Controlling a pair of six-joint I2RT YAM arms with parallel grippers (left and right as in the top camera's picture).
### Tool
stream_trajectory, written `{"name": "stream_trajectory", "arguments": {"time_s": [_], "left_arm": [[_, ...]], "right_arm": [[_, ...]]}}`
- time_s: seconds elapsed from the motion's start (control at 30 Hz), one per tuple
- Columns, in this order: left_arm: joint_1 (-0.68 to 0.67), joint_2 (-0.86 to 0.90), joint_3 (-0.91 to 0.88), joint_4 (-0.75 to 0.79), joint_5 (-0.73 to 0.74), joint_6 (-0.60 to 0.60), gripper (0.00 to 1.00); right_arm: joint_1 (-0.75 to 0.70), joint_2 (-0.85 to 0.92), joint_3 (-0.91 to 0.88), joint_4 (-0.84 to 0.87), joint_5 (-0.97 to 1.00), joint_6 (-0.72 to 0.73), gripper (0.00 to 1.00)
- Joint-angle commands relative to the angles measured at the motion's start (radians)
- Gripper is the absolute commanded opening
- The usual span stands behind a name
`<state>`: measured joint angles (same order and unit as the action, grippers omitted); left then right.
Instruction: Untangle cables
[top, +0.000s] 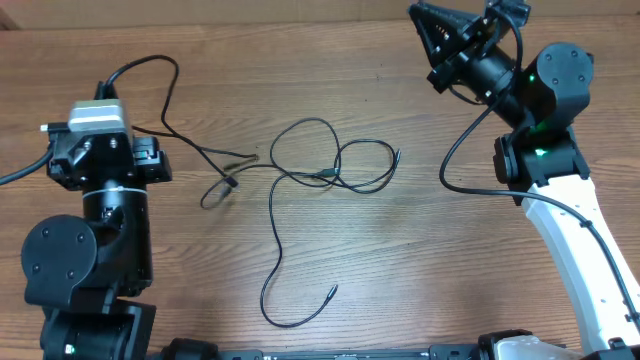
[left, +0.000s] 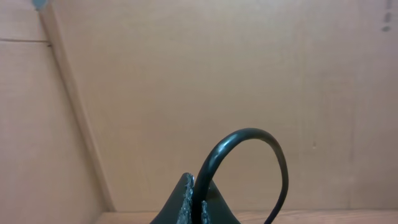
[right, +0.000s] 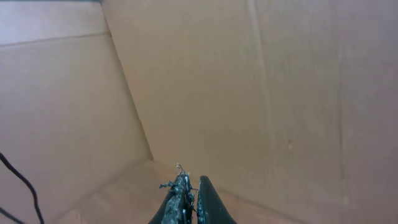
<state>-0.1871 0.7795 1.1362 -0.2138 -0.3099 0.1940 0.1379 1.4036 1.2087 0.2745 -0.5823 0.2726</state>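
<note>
Several thin black cables (top: 318, 172) lie loosely crossed in the middle of the wooden table (top: 420, 270). Loops overlap near the centre, and one cord trails toward the front, ending in a plug tip (top: 333, 290). Another cable (top: 166, 92) arcs from my left gripper (top: 103, 95) out to the right and down into the tangle. In the left wrist view this cable (left: 249, 134) rises from between the shut fingers of the left gripper (left: 194, 188). My right gripper (top: 440, 40) is raised at the back right, away from the cables. In the right wrist view the right gripper (right: 193, 182) is shut on nothing.
Brown cardboard walls (left: 186, 74) stand behind the table and fill both wrist views. The right arm's own thick black cable (top: 462, 135) hangs in a loop beside its gripper and forearm. The left arm's base (top: 85, 250) sits at the front left.
</note>
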Motion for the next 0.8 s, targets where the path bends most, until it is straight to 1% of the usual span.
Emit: {"name": "stream_trajectory", "arguments": {"time_s": [0.0, 0.07, 0.13, 0.23, 0.3, 0.37, 0.4, 0.43, 0.5, 0.67, 0.73, 0.77], "left_arm": [[0.008, 0.000, 0.012, -0.003, 0.147, 0.019, 0.04], [0.008, 0.006, 0.012, 0.000, 0.297, 0.019, 0.04], [0.008, 0.020, 0.012, 0.015, 0.514, 0.019, 0.04], [0.008, 0.062, 0.012, 0.047, 0.778, 0.020, 0.04], [0.008, 0.104, 0.012, 0.066, 0.927, 0.035, 0.04], [0.008, 0.151, 0.012, 0.072, 0.990, 0.077, 0.04], [0.008, 0.174, 0.012, 0.071, 0.977, 0.102, 0.04], [0.008, 0.200, 0.012, 0.069, 0.929, 0.126, 0.04], [0.008, 0.242, 0.012, 0.080, 0.785, 0.150, 0.04], [0.008, 0.287, 0.012, 0.147, 0.416, 0.151, 0.04], [0.008, 0.303, 0.012, 0.173, 0.300, 0.153, 0.04], [0.008, 0.309, 0.012, 0.182, 0.280, 0.171, 0.04]], "right_arm": [[-0.003, 0.000, 0.023, -0.026, -0.057, -0.019, 0.04], [-0.003, 0.000, 0.023, -0.064, -0.095, -0.020, 0.04], [-0.003, 0.000, 0.023, -0.125, -0.124, -0.020, 0.04], [-0.003, 0.000, 0.022, -0.220, -0.127, -0.037, 0.04], [-0.003, 0.000, 0.022, -0.272, -0.127, -0.086, 0.04], [-0.003, 0.000, 0.022, -0.297, -0.127, -0.111, 0.04], [-0.003, 0.000, 0.022, -0.303, -0.127, -0.115, 0.04], [-0.003, 0.000, 0.022, -0.305, -0.127, -0.116, 0.04], [-0.003, 0.000, 0.022, -0.306, -0.127, -0.115, 0.04], [-0.003, 0.000, 0.022, -0.311, -0.127, -0.118, 0.04], [-0.003, 0.000, 0.022, -0.311, -0.127, -0.118, 0.04], [-0.003, 0.000, 0.022, -0.311, -0.127, -0.118, 0.04]]}}
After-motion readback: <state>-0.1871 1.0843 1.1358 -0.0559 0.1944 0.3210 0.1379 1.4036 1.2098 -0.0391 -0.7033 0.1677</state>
